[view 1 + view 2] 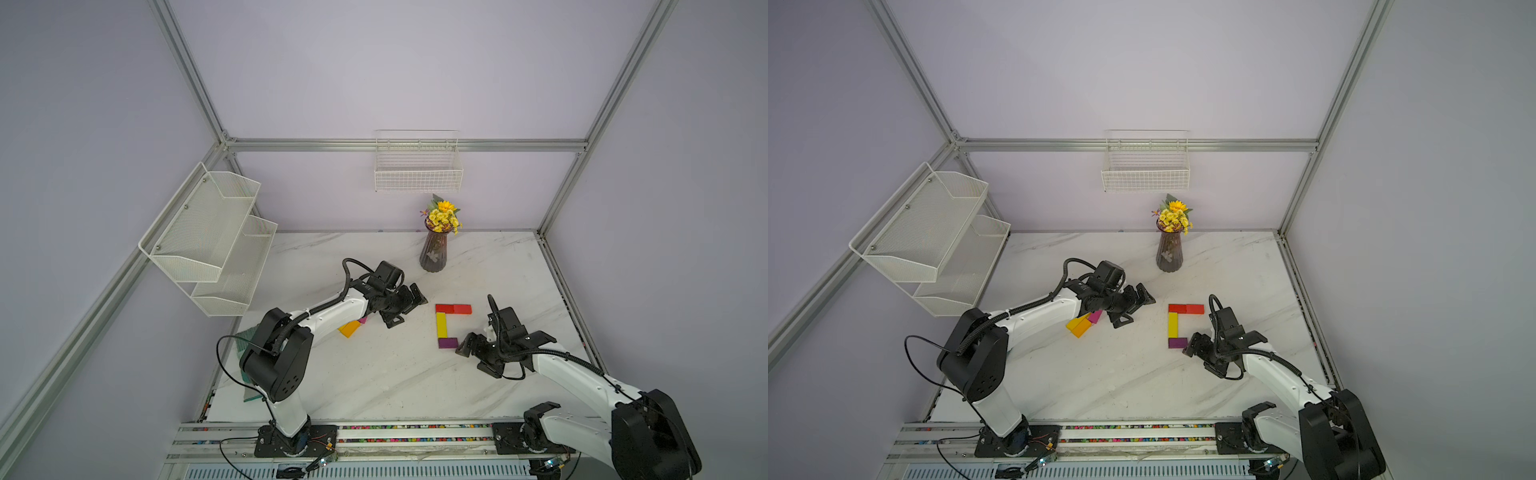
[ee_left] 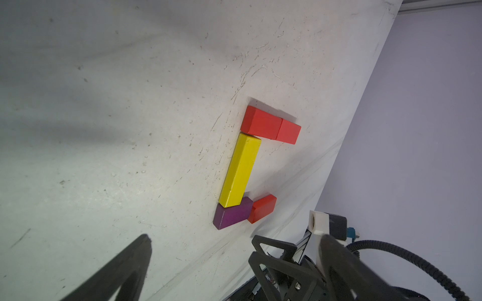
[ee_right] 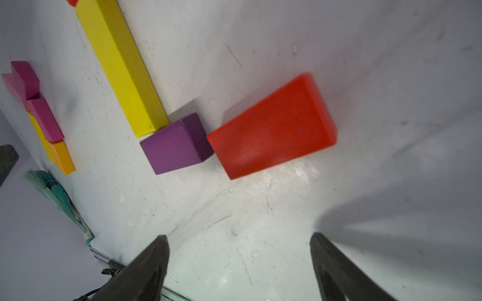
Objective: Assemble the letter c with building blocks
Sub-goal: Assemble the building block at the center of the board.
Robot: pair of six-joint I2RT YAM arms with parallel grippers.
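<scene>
- Blocks sit right of centre: red pair, yellow bar and purple block, touching in a C shape.
- Loose red block lies tilted just beside purple.
- Your right gripper hovers near it, fingers wide, empty.
- Your left gripper, fingers wide and empty, hangs near the spare pile.

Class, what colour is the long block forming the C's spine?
The long block is yellow, clearest in the left wrist view.

Red blocks: three
Yellow blocks: two
Purple block: one
Orange block: one
Pink and magenta blocks: three — heaped together
</scene>
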